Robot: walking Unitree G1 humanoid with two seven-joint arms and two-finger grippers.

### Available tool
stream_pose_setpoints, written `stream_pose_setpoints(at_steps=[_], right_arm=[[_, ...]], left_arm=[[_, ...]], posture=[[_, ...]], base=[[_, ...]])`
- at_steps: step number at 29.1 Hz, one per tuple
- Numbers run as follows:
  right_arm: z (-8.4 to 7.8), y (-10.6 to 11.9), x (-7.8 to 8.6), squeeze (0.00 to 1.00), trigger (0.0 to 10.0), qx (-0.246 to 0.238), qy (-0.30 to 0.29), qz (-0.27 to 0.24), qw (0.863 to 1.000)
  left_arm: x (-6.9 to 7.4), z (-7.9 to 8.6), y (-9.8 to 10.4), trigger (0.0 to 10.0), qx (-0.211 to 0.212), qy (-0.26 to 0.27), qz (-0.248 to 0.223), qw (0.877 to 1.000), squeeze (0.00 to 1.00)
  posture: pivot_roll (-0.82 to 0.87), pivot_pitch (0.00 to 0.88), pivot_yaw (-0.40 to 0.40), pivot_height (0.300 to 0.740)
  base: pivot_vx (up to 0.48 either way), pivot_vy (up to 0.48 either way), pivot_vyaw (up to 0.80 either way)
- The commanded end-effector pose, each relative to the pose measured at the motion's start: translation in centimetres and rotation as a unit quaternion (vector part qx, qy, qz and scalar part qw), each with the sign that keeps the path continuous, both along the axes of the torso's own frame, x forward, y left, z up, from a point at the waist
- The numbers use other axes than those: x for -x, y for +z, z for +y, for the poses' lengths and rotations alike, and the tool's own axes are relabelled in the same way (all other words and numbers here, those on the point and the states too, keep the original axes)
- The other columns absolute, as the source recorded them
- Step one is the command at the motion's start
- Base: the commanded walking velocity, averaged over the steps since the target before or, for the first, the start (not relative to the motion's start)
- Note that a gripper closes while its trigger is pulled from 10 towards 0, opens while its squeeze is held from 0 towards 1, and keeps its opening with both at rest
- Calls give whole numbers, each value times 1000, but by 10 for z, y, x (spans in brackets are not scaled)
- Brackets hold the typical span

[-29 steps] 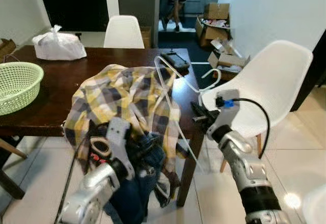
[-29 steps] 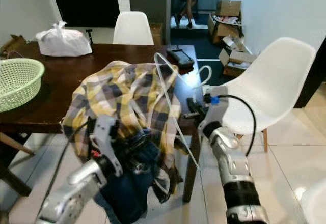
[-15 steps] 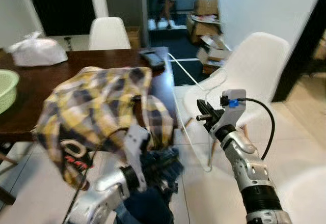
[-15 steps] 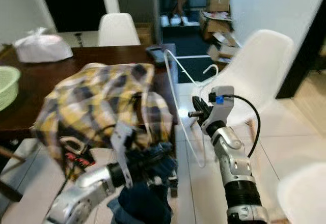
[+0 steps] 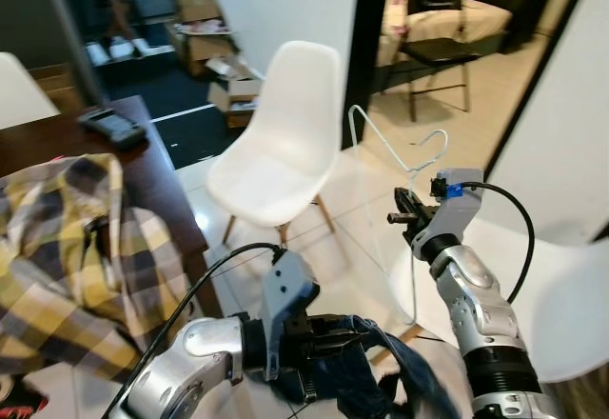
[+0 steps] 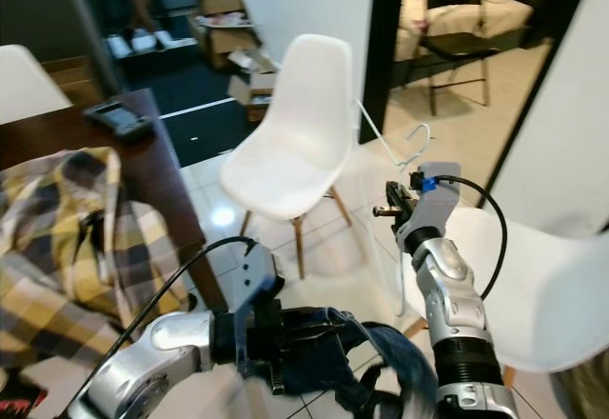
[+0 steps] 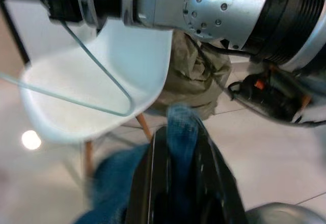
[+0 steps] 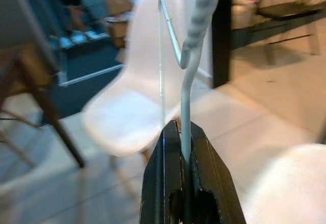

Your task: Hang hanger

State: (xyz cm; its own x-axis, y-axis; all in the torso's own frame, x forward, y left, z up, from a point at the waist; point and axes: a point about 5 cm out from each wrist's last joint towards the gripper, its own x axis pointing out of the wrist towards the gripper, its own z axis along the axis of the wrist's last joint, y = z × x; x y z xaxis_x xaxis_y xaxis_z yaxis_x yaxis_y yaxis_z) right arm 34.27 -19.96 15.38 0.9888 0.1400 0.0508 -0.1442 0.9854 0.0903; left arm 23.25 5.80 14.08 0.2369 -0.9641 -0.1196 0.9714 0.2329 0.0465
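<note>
Turned from the surface, carrying the hanger

My right hand (image 5: 403,217) pinches the white wire hanger (image 5: 395,143); my left hand (image 5: 306,335) grips jeans (image 5: 381,371); no rail yet.

I count three white shell chairs: one at 12 o'clock (image 5: 285,143), one at 3 o'clock (image 5: 533,295), one at 10 o'clock (image 5: 17,90); one black chair (image 5: 442,29) at 1 o'clock; one hanger (image 5: 390,152); one plaid shirt (image 5: 67,248); one denim garment (image 5: 371,362); several cardboard boxes (image 5: 205,9).

Home dining area, dark wooden table (image 5: 143,167), white chairs (image 5: 281,143), tiled floor (image 6: 333,238), cardboard boxes (image 5: 195,5)
</note>
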Motion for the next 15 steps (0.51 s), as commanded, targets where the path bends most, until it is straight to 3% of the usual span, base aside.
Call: stream_pose_setpoints(at_steps=[1,2,3,5,10,15], right_arm=[[-4,1,-1,0,10000,19,-3,4,1000],[-4,1,-1,0,10000,19,-3,4,1000],[-7,0,0,0,10000,29,6,7,1000],[-11,1,2,0,10000,39,22,8,999],[-18,2,4,0,10000,44,30,10,999],[-19,2,5,0,10000,51,32,11,998]], left_arm=[[-11,6,-2,10000,-57,22,-65,996,0],[-11,6,-2,10000,-57,22,-65,996,0],[-21,11,-1,10000,-86,49,-107,989,0],[-37,19,7,10000,-106,89,-159,977,0],[-52,31,22,10000,-116,123,-199,965,0],[-62,37,28,10000,-112,152,-211,959,0]], posture=[[22,0,14,740],[22,0,14,740],[25,0,18,740],[27,0,19,740],[27,0,21,740],[25,0,23,740]], base=[[0,0,-788],[0,0,-788],[0,0,-788],[0,0,-788],[0,0,-788],[0,0,-788]])
